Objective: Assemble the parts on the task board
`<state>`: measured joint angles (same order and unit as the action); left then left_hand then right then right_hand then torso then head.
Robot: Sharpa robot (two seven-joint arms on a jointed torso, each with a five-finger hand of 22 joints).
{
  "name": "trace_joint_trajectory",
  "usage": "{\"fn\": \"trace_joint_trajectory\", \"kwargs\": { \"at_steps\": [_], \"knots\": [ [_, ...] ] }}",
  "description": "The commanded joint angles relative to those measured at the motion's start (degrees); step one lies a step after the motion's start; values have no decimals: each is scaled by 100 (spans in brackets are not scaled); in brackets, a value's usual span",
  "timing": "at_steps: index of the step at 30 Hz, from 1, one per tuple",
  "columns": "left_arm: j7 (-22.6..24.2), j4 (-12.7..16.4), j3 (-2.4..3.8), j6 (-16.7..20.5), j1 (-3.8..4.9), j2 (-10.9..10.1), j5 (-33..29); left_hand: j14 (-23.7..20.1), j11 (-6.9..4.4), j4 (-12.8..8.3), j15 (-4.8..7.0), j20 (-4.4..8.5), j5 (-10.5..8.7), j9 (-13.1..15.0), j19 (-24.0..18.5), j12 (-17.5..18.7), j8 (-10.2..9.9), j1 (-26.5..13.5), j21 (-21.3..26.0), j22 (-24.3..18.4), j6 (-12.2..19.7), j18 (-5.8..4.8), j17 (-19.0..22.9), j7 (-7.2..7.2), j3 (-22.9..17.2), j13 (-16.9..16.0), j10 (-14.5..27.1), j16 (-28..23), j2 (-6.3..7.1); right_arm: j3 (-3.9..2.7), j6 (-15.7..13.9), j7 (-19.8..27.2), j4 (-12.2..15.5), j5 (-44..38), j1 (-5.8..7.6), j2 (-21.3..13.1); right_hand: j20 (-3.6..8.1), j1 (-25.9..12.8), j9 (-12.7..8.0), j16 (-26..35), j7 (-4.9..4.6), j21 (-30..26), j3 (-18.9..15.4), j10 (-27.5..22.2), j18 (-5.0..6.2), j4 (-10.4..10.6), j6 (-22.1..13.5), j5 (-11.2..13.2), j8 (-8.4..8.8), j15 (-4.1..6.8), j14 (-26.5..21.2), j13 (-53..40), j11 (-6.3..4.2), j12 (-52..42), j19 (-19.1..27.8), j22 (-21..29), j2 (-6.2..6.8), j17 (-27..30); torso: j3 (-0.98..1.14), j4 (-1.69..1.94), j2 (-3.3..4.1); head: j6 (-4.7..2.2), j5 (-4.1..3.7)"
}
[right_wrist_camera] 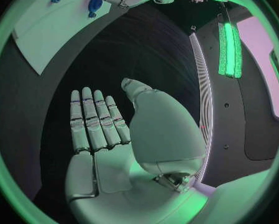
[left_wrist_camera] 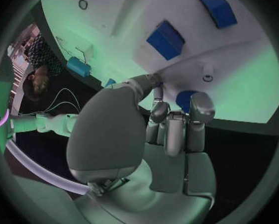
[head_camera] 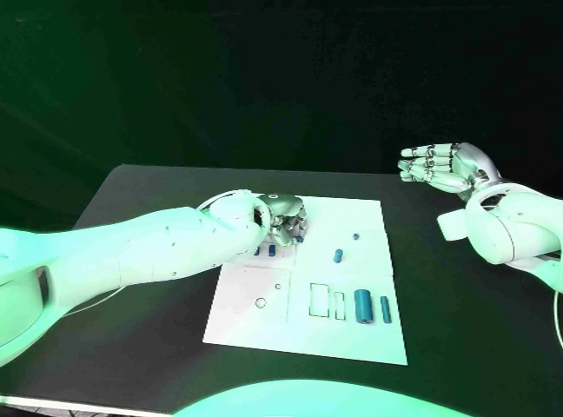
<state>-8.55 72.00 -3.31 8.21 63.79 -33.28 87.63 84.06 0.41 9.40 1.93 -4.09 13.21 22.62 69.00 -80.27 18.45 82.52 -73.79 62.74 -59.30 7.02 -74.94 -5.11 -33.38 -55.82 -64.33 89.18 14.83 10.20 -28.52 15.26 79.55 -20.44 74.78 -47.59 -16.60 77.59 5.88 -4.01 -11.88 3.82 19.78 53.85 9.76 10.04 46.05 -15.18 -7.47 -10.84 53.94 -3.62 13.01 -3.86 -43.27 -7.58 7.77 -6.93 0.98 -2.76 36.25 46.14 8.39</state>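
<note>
Black table (head_camera: 131, 347): left hand (head_camera: 281, 217) fingers grip a blue part (left_wrist_camera: 184, 98); right hand (head_camera: 447, 167) open.

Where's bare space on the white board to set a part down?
The white task board is bare along its near edge and near-left corner, below the small ring mark. Its far-right corner, beyond the small blue parts, is also bare. Crowded: far-left, under the left hand, and beside the two blue cylinders.
</note>
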Motion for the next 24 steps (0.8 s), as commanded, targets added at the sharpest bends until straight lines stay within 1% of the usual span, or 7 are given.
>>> {"fn": "trace_joint_trajectory", "kwargs": {
  "at_steps": [1,11,18,24],
  "knots": [
    [96,47,-4,55,-30,-34,-201,222,1,-8,52,11,26,41,40,-23,17,-35,-22,8,-30,-40,-661,5,-35,-6,-30,35,-40,-2,71,72,9,-18,-2,2,3,-11,-4,14,-444,22,2,30,-14,-14,44,15,27,-2,49,-1,-6,9,-10,7,-68,5,3,-3,-1,-6,2],
    [106,169,44,174,-30,-183,-367,221,-2,-9,55,16,37,48,44,-14,13,-40,-24,9,-27,-40,-654,8,-54,7,-28,34,-43,-2,68,69,10,-18,-2,-2,3,-20,-6,15,-443,22,1,31,-13,-8,41,15,28,-2,50,-1,-6,10,-10,12,-72,8,4,4,-5,-14,6],
    [81,285,111,187,-29,-301,-418,218,-4,-12,57,17,41,52,41,-10,14,-39,-22,4,-28,-39,-645,9,-63,12,-26,33,-44,-2,65,68,8,-18,-2,-6,3,-20,-6,15,-443,22,1,31,-13,-8,41,15,28,-2,50,-1,-6,10,-10,12,-72,8,1,6,-6,-28,17],
    [30,421,175,143,-26,-444,-440,222,-4,-14,59,20,43,57,43,-9,15,-41,-23,4,-31,-39,-653,9,-71,6,-33,33,-42,-2,63,68,4,-18,-2,-9,3,-20,-6,15,-443,22,1,31,-13,-8,41,15,28,-2,50,-1,-6,10,-10,12,-72,8,-1,10,-9,-33,21]
  ]
}}
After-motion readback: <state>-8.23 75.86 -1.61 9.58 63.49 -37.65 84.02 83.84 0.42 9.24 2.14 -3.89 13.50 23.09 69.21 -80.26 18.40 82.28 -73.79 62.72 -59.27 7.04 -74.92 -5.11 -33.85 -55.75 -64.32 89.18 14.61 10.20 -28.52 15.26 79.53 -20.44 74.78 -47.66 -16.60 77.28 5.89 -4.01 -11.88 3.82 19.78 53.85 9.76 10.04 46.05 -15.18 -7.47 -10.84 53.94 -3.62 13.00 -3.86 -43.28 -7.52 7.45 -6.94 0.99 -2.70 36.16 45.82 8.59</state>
